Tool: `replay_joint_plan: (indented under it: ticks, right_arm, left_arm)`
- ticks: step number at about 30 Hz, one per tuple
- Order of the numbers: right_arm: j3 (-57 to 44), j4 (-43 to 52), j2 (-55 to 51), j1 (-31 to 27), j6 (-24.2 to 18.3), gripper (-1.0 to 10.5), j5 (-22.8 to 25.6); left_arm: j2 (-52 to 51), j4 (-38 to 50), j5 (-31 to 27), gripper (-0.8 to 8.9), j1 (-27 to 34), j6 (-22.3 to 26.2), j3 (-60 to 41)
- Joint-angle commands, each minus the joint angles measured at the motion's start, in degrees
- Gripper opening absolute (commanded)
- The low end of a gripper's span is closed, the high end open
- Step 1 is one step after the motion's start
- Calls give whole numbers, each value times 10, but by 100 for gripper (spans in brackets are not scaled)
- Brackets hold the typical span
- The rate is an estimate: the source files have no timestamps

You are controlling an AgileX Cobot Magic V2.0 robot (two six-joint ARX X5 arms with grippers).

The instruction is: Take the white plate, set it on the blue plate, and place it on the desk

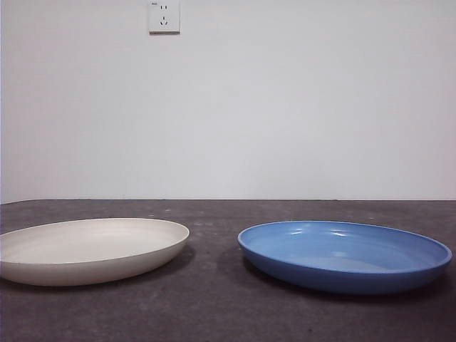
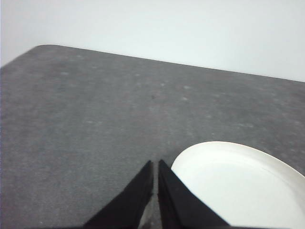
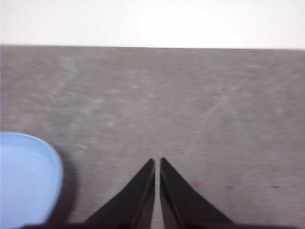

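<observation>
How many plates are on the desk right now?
2. The white plate sits on the desk at the front view's left; the blue plate sits apart at its right. Nothing suggests a hidden one.

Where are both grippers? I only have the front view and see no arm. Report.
Observer: The left gripper is shut, empty, above the desk beside the white plate.
Operator: Give me the right one.
Observer: The right gripper is also shut and empty, with the blue plate off to one side of it.
Operator: Confirm neither touches a plate.
Observer: Confirmed; in both wrist views bare desk shows between jaws and rim.
</observation>
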Motion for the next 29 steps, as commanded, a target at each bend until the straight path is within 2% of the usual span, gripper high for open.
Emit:
replay_joint_plan:
  ticks: [1,5,12,16,23,26,29]
  right_arm:
    - [-1,7,0,0,70,13,-26]
    - [14,6,0,0,165,11,-38]
    - [101,-8,12,3,256,11,-54]
    - [178,-49,50,3,256,11,-84]
    - [307,-129,155,3,213,11,-194]
    - [353,-162,197,4,194,11,-228]
    - [396,-190,238,7,166,11,-258]
  left_arm:
    - [4,3,3,16,0,-20,-6]
    - [17,5,4,16,-6,-56,29]
    - [76,1,-4,16,-11,-97,143]
    - [144,-9,0,16,-11,-105,230]
    - [266,-48,40,16,-27,-100,390]
    - [305,-77,73,16,-44,-99,447]
    - [330,-118,78,16,-64,-82,492]
